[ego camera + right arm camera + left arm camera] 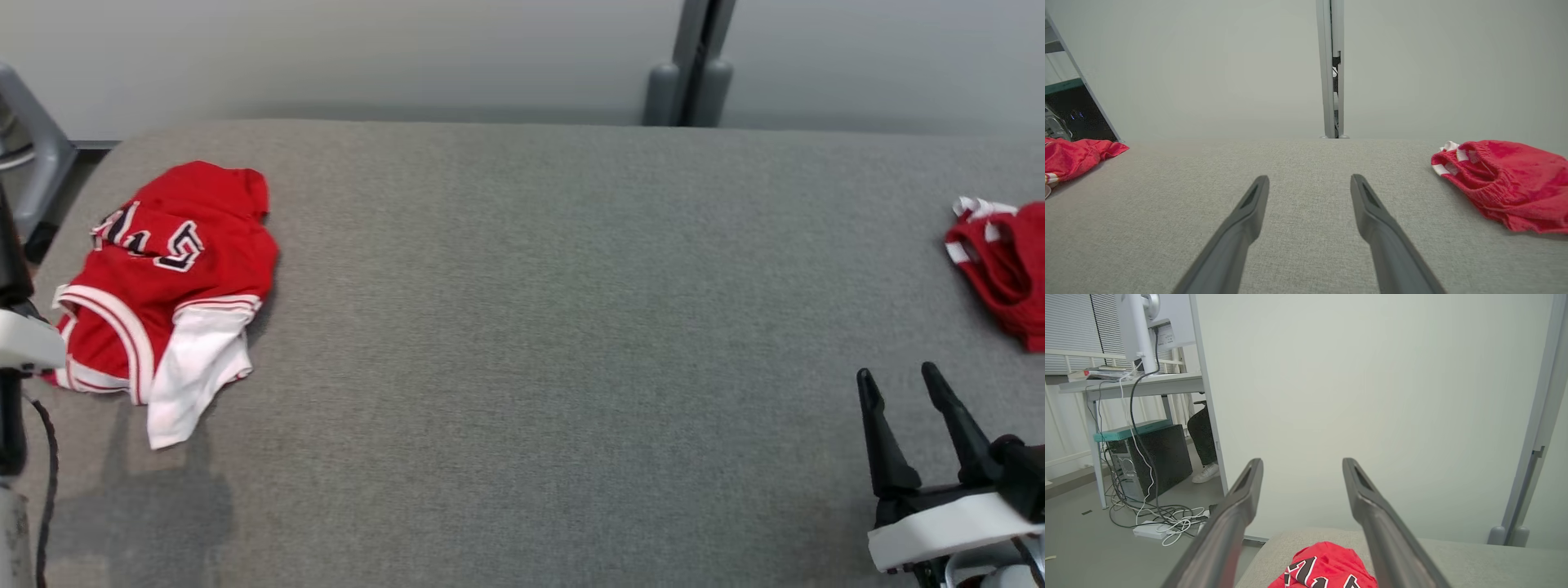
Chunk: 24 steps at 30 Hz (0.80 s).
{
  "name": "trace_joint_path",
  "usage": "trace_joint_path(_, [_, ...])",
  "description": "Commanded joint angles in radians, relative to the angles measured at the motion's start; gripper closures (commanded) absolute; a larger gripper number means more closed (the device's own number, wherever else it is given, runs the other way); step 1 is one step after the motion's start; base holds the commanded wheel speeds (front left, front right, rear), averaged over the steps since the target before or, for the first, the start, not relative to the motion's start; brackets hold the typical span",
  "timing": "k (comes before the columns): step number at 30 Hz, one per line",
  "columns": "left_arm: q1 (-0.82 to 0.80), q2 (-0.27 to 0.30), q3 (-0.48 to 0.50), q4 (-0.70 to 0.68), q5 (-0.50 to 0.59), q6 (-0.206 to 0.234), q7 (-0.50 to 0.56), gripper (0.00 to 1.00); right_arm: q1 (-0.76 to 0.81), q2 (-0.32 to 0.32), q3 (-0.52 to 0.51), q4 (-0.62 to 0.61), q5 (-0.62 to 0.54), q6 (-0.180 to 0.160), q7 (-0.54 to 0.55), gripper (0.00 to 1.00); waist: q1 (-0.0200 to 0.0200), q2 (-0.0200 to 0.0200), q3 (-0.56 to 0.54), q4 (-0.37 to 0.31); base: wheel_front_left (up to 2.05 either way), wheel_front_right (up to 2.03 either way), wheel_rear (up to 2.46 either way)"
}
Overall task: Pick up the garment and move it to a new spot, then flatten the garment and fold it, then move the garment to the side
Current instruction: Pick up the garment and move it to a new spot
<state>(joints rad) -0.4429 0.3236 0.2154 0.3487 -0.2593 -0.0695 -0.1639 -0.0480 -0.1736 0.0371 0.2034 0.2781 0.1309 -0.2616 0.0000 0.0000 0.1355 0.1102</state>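
I read the tabletop (522, 343) as grey woven cloth, matt and faintly rough. Red jersey (175, 269): thin cloth with a slight sheen, white trim. Second red garment (1511, 183): same sheeny cloth, gathered band. Right gripper (1309, 181) fingers (1241, 232): dark, smooth, matt, plastic by my eye. Wall (1208, 61): smooth, matt.

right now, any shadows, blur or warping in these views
Head view: even light, faint shadow on the table at the jersey's near edge; left wrist view: sharp, wide lens stretches the left claw; right wrist view: soft shadow under the shorts, no glare.
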Motion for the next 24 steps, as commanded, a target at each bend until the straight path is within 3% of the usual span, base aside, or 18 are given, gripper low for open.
trace_joint_path(1, [-0.028,0.009,0.007,0.011,-0.008,0.003,0.002,0.00,-0.017,-0.010,-0.007,-0.010,-0.008,0.000,-0.004,0.00,0.0000,0.0000,0.084,-0.085,0.00,0.00,0.00])
trace_joint_path(9, [-0.137,0.071,0.011,0.146,-0.031,-0.004,0.085,0.00,-0.041,-0.020,-0.037,-0.045,-0.014,0.000,-0.004,0.00,0.0000,0.0000,0.171,-0.142,0.00,0.00,0.00])
trace_joint_path(24, [-0.229,0.126,-0.029,0.445,-0.074,-0.035,0.277,0.00,-0.069,-0.026,-0.047,-0.060,-0.023,0.000,0.012,0.00,0.0000,0.0000,0.195,-0.151,0.00,0.00,0.00])
